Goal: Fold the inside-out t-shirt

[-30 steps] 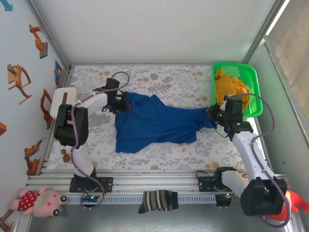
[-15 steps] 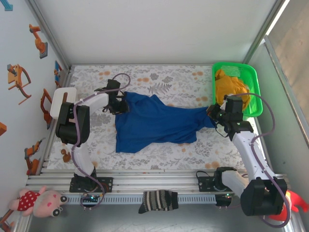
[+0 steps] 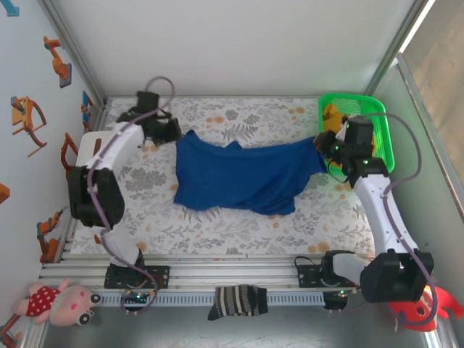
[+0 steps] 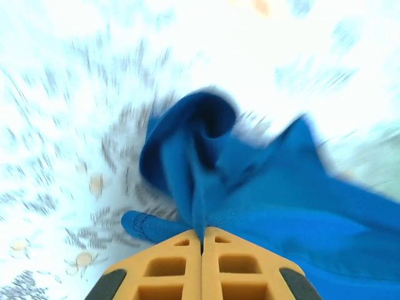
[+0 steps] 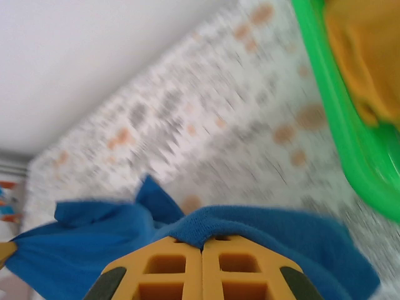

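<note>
In the top view the blue t-shirt (image 3: 243, 174) lay stretched across the middle of the floral table cover (image 3: 239, 116), pulled out sideways between the two arms and reaching from left of centre to the right side of the frame. Its upper edge ran fairly taut, while the lower edge sagged in uneven folds toward the bottom of the frame. The left gripper (image 3: 172, 133) sat at the shirt's upper left corner, and in the left wrist view its yellow fingers (image 4: 169, 269) were clenched together with a bunched fold of blue cloth pinched at the tips, the rest of the shirt trailing off to the right of that frame. The right gripper (image 3: 323, 144) was at the shirt's upper right corner, just beside the green basket (image 3: 383, 138) in the upper right of the frame. In the right wrist view its fingers (image 5: 169, 265) were likewise pressed shut on an edge of the shirt, which draped over their tips. A mustard-yellow garment (image 3: 332, 114) lay inside the basket. A dark striped sock (image 3: 238, 299) lay at the bottom centre, well apart from the shirt.
</note>
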You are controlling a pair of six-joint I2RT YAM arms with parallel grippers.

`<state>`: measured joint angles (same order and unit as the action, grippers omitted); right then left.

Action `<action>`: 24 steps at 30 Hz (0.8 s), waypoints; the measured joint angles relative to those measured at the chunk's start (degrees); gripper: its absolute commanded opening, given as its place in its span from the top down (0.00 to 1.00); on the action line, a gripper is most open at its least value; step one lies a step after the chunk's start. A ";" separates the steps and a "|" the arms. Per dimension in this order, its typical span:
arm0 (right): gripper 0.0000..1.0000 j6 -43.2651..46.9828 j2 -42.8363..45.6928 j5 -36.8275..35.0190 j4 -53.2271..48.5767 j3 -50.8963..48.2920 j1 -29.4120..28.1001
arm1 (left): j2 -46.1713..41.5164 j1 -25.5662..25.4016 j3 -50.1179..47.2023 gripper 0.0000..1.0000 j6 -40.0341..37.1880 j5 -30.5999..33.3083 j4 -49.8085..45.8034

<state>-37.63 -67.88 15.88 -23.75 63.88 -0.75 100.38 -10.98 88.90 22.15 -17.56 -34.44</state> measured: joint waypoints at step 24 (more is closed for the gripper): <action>1.00 -1.84 0.00 7.08 -2.69 33.35 3.26 | -21.05 19.39 5.33 1.00 28.22 -24.57 20.50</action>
<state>-39.46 -67.88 22.96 -26.44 97.23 2.50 79.33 8.40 94.24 50.37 -42.13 -13.93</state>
